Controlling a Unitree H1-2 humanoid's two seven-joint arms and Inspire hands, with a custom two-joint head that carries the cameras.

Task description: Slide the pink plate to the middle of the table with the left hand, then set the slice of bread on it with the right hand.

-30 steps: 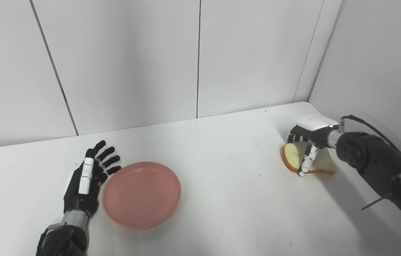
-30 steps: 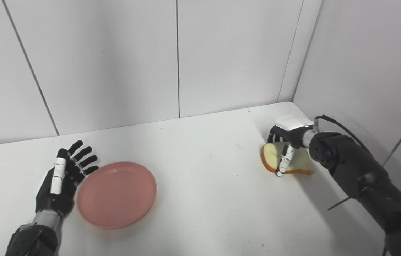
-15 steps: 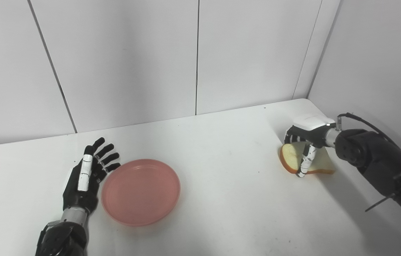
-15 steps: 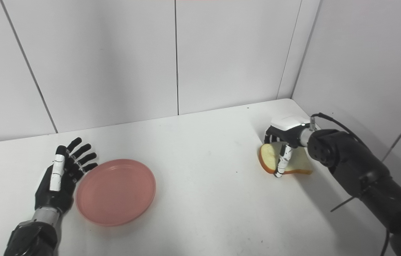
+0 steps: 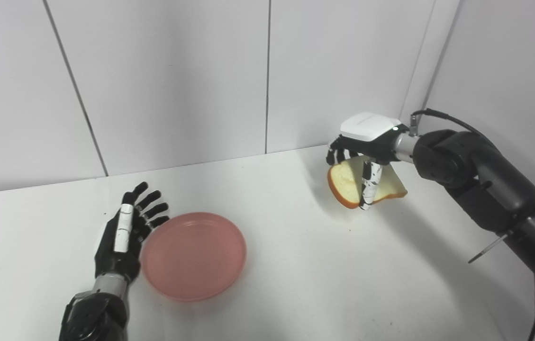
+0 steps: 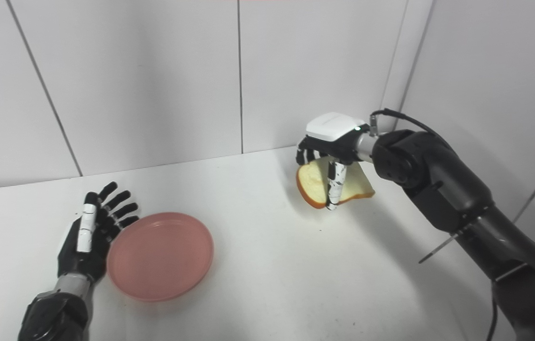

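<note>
The slice of bread (image 5: 350,182) is gripped by the right hand (image 5: 361,144), pinched between the thumb in front and the fingers behind, and is held clear of the white table (image 5: 295,265), tilted, with its crust edge turned down and toward the left. A shadow is cast on the table surface beneath and beside it. The right arm (image 5: 480,189) is stretched in from the lower right, and a black cable is seen running along its upper side.

The pink plate (image 5: 194,256) is set flat on the table, left of the middle, well apart from the bread. Nothing is held on it. The left hand (image 5: 122,241) is laid just beside the plate's left rim, palm toward the plate, with its fingers spread apart and pointed away toward the wall; nothing is grasped by it. Whether the rim is actually touched by the fingers cannot be told from these views, though they appear to be very close to it.

The scene is bounded by pale wall panels (image 5: 177,80) behind and to the right.
</note>
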